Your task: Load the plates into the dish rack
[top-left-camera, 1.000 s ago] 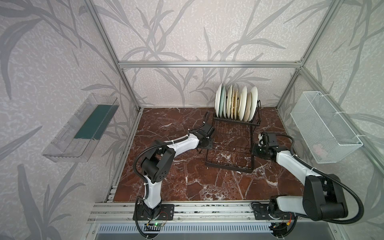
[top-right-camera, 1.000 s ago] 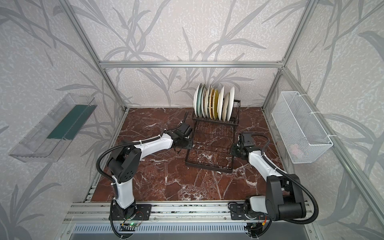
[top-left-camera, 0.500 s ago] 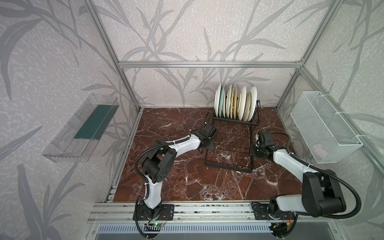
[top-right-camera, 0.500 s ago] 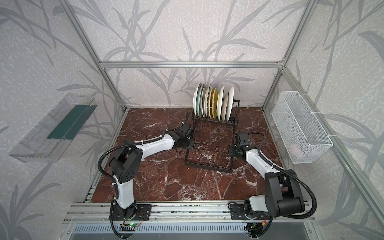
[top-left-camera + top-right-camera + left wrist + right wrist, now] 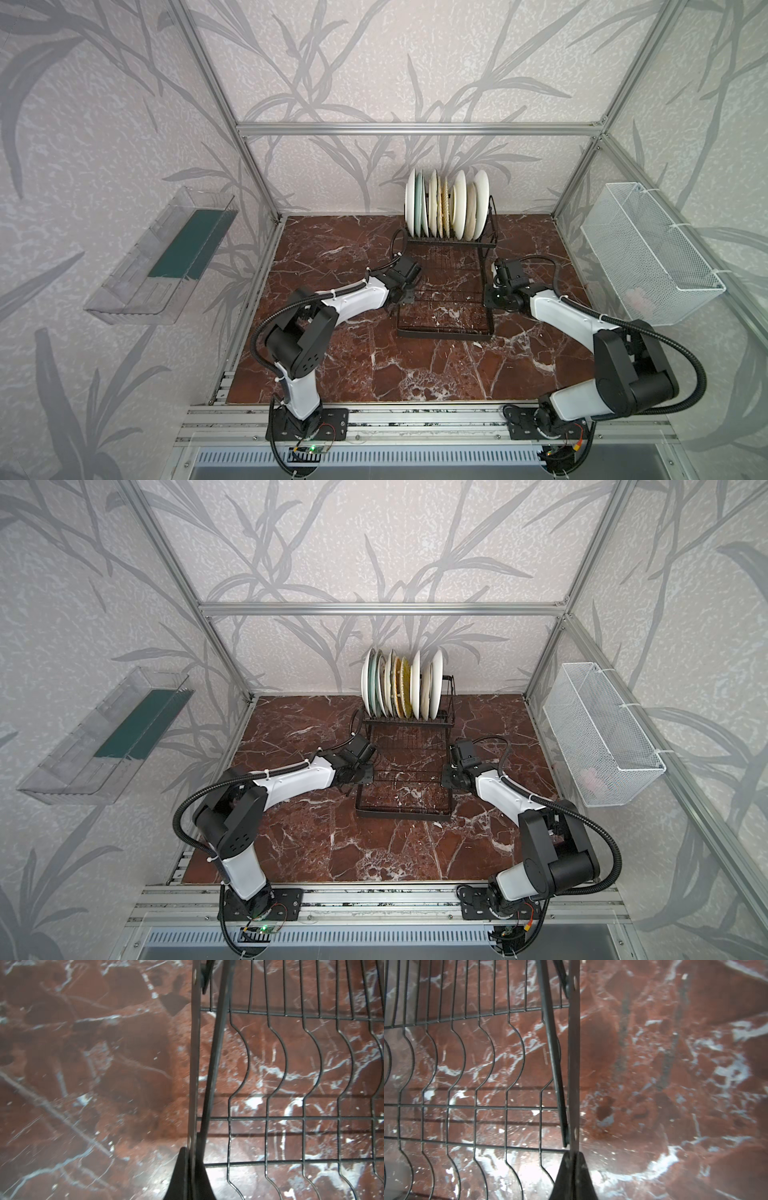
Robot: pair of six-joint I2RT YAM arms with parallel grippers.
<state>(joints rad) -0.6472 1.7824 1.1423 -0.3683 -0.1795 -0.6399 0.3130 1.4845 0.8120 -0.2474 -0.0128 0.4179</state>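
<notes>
The plates (image 5: 446,203) all stand on edge in the raised back section of the rack (image 5: 444,333), close to the rear wall; none lies on the table (image 5: 374,365). The left gripper (image 5: 404,296) is pinched tight on the rack's left rail (image 5: 194,1064), and the right gripper (image 5: 493,296) on the right rail (image 5: 574,1064). Both grip low, beside the flat front tray.

The loading looks done, so the risk lies in any move of the rack. Each rail is a thin flat strip held only at the fingertips, and a pull could let it slip out. If one arm leads the other, the rack may twist or tilt. The tall row of plates could then lean, knock together or tip out of the slots.

The wrist views show the strips clamped between the fingers (image 5: 179,1178), which both top views hide under the wrists. Only the top views show the plates; neither wrist view reaches them.
</notes>
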